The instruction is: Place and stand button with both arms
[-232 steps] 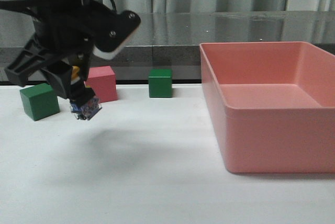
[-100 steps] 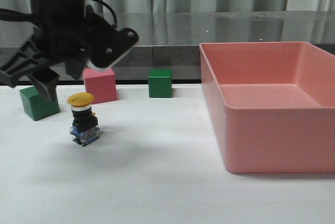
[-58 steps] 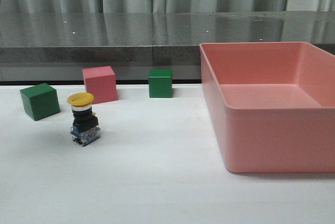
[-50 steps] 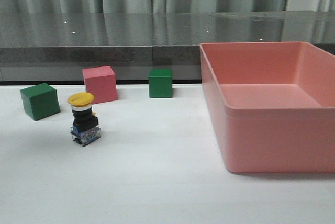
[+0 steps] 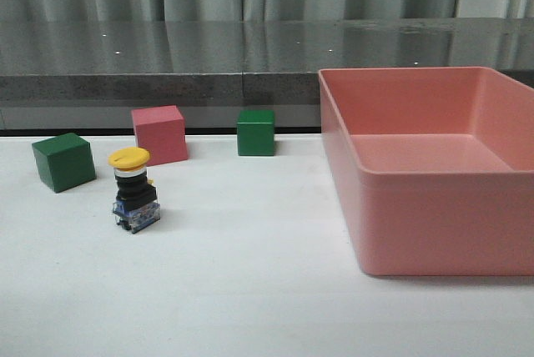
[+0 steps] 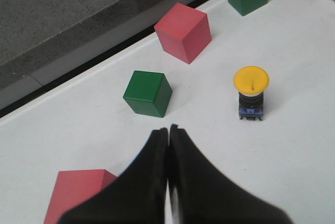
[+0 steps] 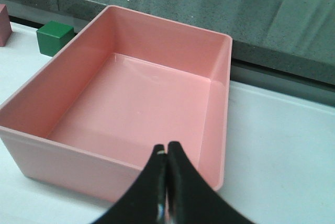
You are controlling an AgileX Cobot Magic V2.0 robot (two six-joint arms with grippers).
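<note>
The button [image 5: 133, 193] stands upright on the white table, yellow cap up, black body on a blue-clear base, in front of the pink cube. It also shows in the left wrist view [image 6: 250, 95], standing free. My left gripper [image 6: 168, 129] is shut and empty, well back from the button, near a green cube [image 6: 148, 93]. My right gripper [image 7: 166, 148] is shut and empty, above the near wall of the pink bin [image 7: 84, 157]. Neither arm shows in the front view.
A pink cube [image 5: 159, 133] and two green cubes [image 5: 62, 161] [image 5: 255, 132] stand behind the button. The big pink bin [image 5: 434, 232] fills the right side. Another pink cube [image 6: 73, 195] lies beside my left fingers. A grey ledge runs along the back.
My left gripper set the button down upright, let go and drew up and back out of the front view. The button has stood still since.
</note>
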